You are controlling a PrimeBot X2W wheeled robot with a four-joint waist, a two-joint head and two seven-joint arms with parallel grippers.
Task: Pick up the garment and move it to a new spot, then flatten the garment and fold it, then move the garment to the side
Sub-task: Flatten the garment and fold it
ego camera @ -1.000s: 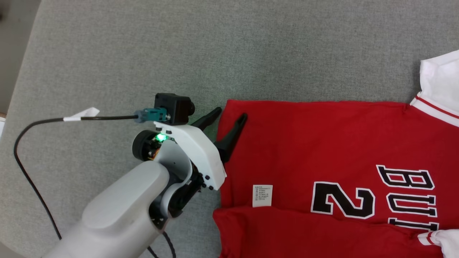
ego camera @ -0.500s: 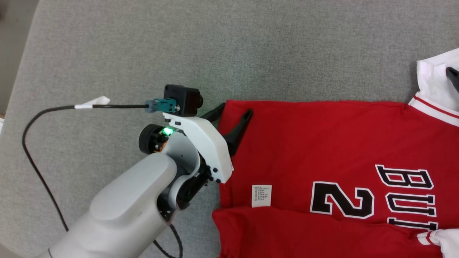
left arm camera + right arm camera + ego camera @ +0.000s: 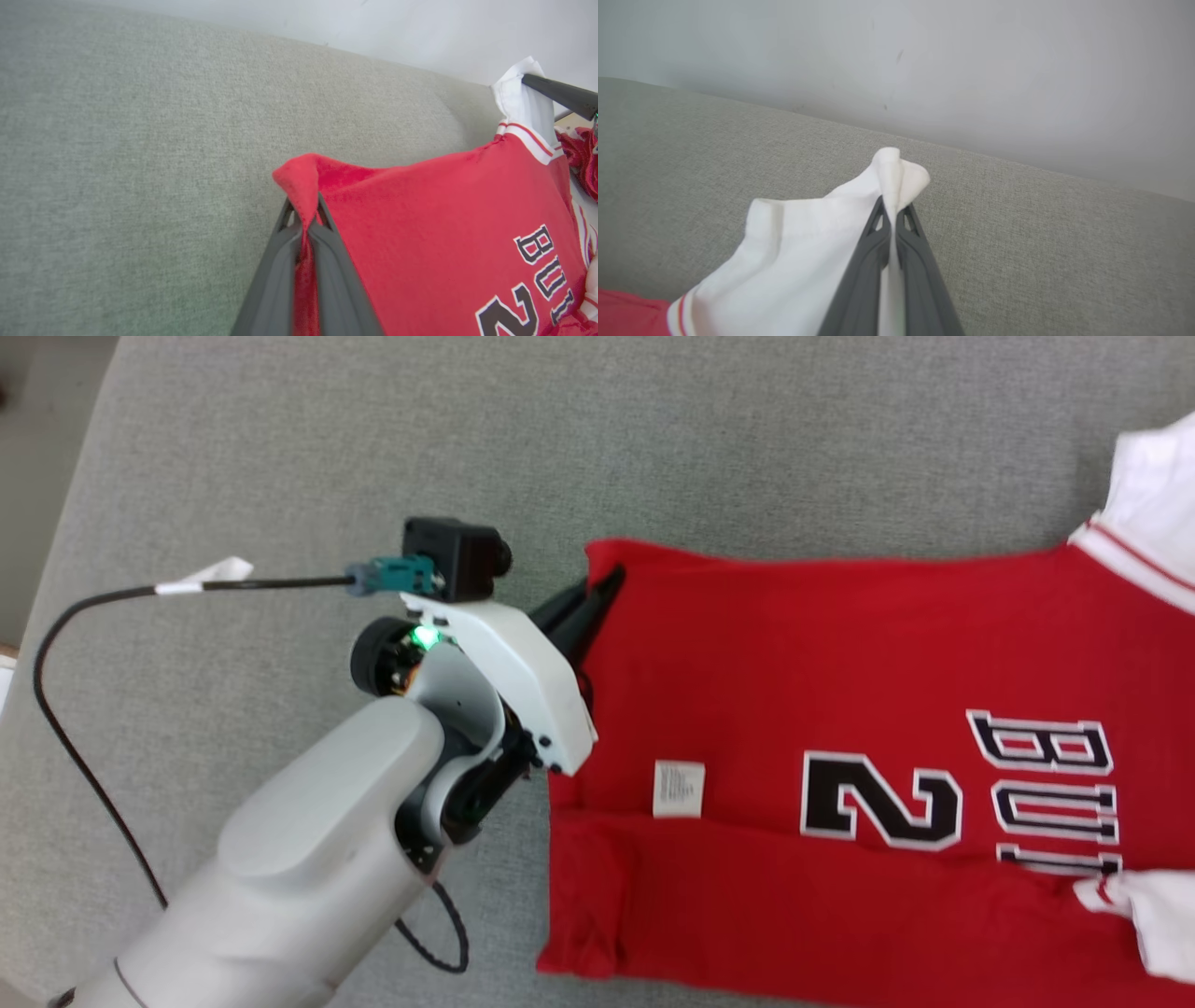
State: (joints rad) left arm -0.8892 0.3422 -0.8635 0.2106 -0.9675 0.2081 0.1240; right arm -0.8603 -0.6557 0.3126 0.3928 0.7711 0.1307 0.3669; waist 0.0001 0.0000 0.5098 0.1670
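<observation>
The garment (image 3: pixel 822 681) is a red jersey with white sleeves and black lettering, spread over a grey cushion. My left gripper (image 3: pixel 602 590) is shut on its far left hem corner, and the left wrist view shows that red corner (image 3: pixel 303 186) pinched between the two dark fingers and lifted off the cushion. My right gripper (image 3: pixel 891 219) is shut on the white sleeve (image 3: pixel 808 242), whose tip pokes up past the fingertips. In the left wrist view that sleeve (image 3: pixel 521 105) hangs from the right gripper's dark finger (image 3: pixel 558 93). A white care label (image 3: pixel 678 789) lies on the red cloth.
The grey cushion (image 3: pixel 280 476) stretches to the left and far side of the garment. A black cable (image 3: pixel 75 616) with a white tag runs from the left wrist camera across the cushion. A pale wall (image 3: pixel 924 56) rises behind the cushion's far edge.
Both grippers have gone from open to shut, the left on the red hem corner, the right on the white sleeve. The garment's far edge has lifted and shifted slightly away.
</observation>
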